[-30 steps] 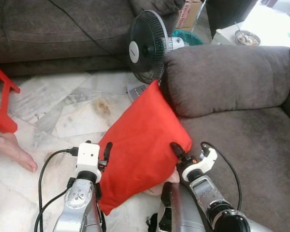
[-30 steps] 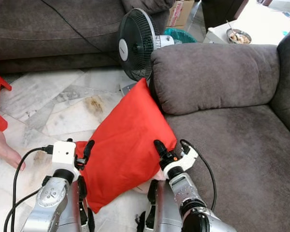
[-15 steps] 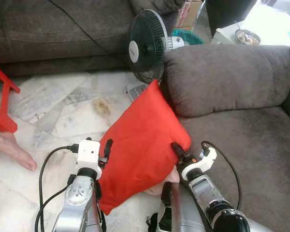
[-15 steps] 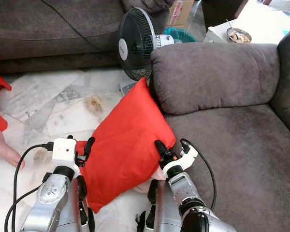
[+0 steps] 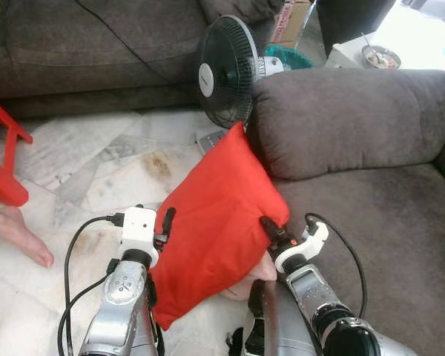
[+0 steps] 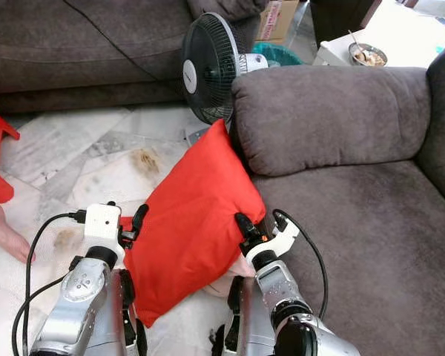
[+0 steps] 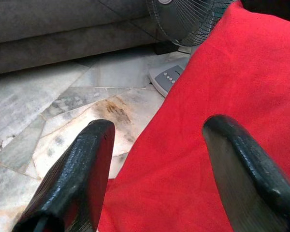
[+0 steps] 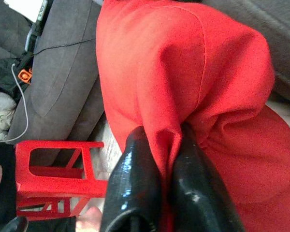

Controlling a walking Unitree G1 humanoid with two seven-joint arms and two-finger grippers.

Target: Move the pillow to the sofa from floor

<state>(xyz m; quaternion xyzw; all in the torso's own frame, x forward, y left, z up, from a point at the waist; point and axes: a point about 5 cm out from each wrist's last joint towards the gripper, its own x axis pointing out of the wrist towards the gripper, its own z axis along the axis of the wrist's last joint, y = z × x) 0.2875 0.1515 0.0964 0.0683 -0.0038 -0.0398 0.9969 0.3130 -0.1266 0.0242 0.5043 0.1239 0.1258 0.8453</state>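
Note:
A red pillow [image 5: 216, 215] stands tilted between my two arms, its upper corner leaning on the armrest of the grey sofa [image 5: 371, 215] and its lower end near the marble floor. My right gripper [image 5: 268, 227] is shut on a fold of the red pillow [image 8: 183, 96] at its sofa-side edge. My left gripper [image 5: 165, 222] is open at the pillow's floor-side edge; in its wrist view one finger [image 7: 241, 164] lies over the red pillow [image 7: 203, 145] and the other finger [image 7: 82, 164] is over the floor.
A black standing fan [image 5: 224, 70] stands just behind the pillow beside the armrest [image 5: 341, 111]. A second grey sofa [image 5: 89, 44] runs along the back. A red plastic stool [image 5: 4, 159] and a person's bare foot [image 5: 18, 233] are at the left.
Both grippers have shifted slightly up and inward on the pillow, which has moved a little. The person's foot has slid slightly left.

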